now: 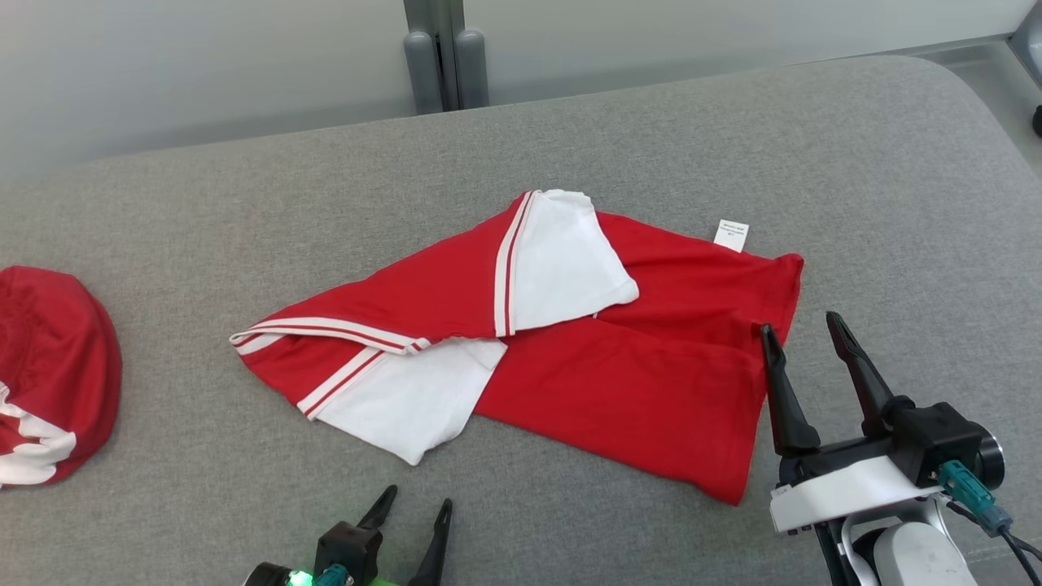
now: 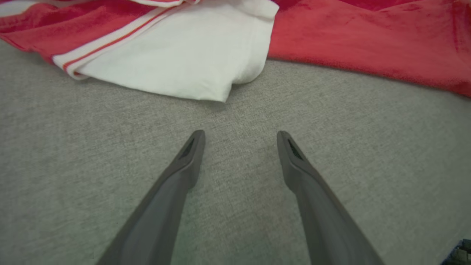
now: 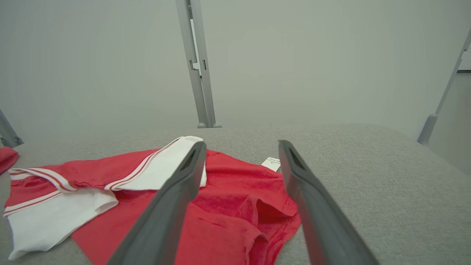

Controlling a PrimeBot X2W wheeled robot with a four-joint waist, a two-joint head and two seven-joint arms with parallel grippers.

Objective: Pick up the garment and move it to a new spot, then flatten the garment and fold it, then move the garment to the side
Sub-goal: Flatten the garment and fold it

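The garment is a red shirt with white, red-striped sleeves, lying partly folded in the middle of the grey cushioned surface; a small white label sticks out at its far edge. My left gripper is open at the bottom edge of the head view, just short of the near white sleeve, and holds nothing. In its wrist view the left gripper hovers over bare fabric. My right gripper stands open beside the garment's right hem, empty; in its wrist view the right gripper looks over the garment.
Another red and white cloth lies bunched at the surface's left edge. A grey post stands against the pale wall behind. The surface rounds off at the far right corner.
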